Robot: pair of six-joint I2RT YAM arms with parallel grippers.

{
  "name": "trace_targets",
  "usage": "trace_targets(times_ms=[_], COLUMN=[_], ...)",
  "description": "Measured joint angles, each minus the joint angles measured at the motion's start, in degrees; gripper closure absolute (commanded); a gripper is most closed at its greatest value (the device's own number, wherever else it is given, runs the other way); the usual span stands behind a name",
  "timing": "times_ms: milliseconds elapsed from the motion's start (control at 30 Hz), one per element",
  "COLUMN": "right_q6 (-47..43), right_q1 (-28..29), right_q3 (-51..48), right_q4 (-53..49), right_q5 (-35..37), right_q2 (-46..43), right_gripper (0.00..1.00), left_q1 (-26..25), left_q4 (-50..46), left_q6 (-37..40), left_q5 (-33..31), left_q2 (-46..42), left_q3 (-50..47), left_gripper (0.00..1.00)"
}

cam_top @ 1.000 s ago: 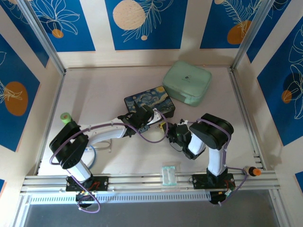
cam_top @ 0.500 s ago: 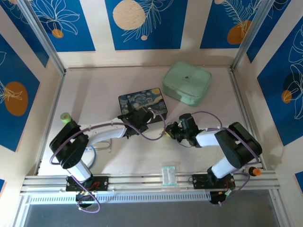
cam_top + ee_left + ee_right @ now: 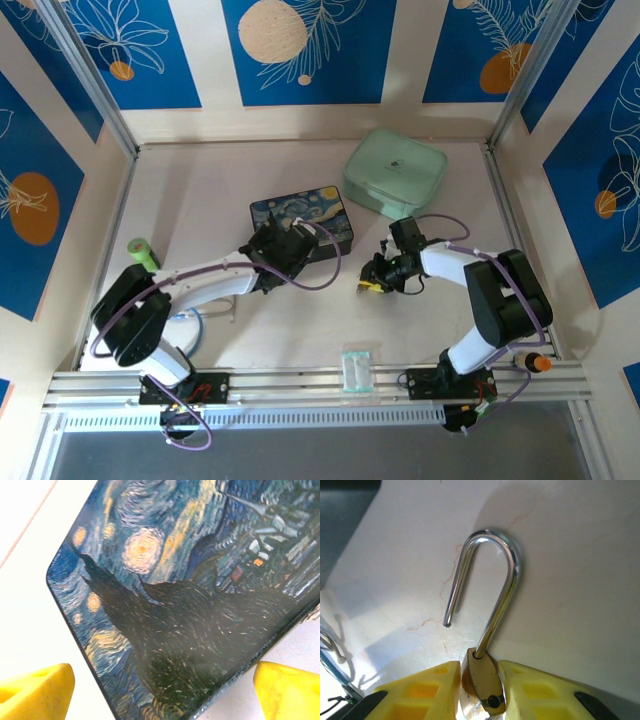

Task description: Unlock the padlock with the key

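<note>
The padlock [image 3: 482, 680] is a small brass body with a silver shackle [image 3: 492, 575] swung open, its free leg out of the body and lying over the white table. My right gripper [image 3: 479, 690] has its yellow fingers close against both sides of the brass body; from above it sits at mid-table [image 3: 372, 283]. My left gripper [image 3: 165, 690] is open above the near edge of the painted box [image 3: 200, 580], holding nothing; it hangs at the box's front [image 3: 283, 247]. The key is hidden.
The painted box [image 3: 300, 222] lies mid-table, with a mint green case [image 3: 395, 175] behind it to the right. A clear plastic packet [image 3: 356, 368] rests by the front rail and a green roll [image 3: 143, 250] stands at the left. Rails and walls bound the table.
My left gripper has opened wide and let go of the painted box, which slid a little left. The right arm's elbow swung out to the right while its gripper stayed with the padlock.
</note>
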Motion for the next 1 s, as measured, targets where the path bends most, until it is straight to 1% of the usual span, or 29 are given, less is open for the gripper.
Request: trace_targets(times_ms=[167, 267, 333, 367, 400, 467, 567, 733, 833, 900, 1000], right_q6=[-2.78, -3.32, -3.54, -3.65, -3.72, -3.72, -3.74, -4.15, -4.96, -5.35, -6.51], right_q1=[0.17, 1.14, 2.03, 2.47, 2.89, 3.52, 4.61, 6.62, 6.62, 6.47, 6.36], right_q3=[1.84, 2.95, 3.91, 4.39, 4.81, 5.44, 6.51, 8.55, 8.57, 8.57, 8.70], right_q4=[-5.60, -8.41, -9.94, -10.73, -11.54, -13.09, -15.87, -21.14, -22.99, -22.86, -22.14], right_q5=[0.98, 2.71, 4.13, 5.05, 5.95, 7.43, 10.32, 17.31, 19.23, 18.80, 18.08], right_q2=[0.31, 0.26, 0.26, 0.26, 0.26, 0.26, 0.26, -0.20, -1.51, -3.37, -6.88], right_gripper=[0.70, 0.63, 0.61, 0.61, 0.61, 0.61, 0.60, 0.58, 0.48, 0.36, 0.23], left_q1=[0.07, 0.11, 0.17, 0.22, 0.24, 0.42, 1.79, 6.14, 7.89, 8.46, 9.09], left_q4=[0.02, 0.04, 0.00, 0.00, -0.02, -0.02, 0.20, 1.66, 2.21, 2.60, 3.26], left_q6=[-1.81, -2.71, -3.23, -3.56, -3.78, -5.14, -7.32, -11.82, -13.62, -14.29, -14.95], left_q5=[0.76, 1.05, 1.16, 1.44, 1.66, 2.36, 4.11, 8.92, 11.06, 11.61, 11.45], left_q2=[-3.93, -5.99, -7.43, -8.17, -8.87, -10.47, -14.10, -21.92, -24.70, -25.42, -25.90], left_q3=[-0.04, -0.28, -0.94, -1.33, -1.73, -2.71, -5.01, -9.60, -10.75, -11.13, -12.28], left_gripper=[0.08, 0.08, 0.08, 0.02, 0.00, 0.00, 0.00, 0.00, 0.00, 0.00, 0.00])
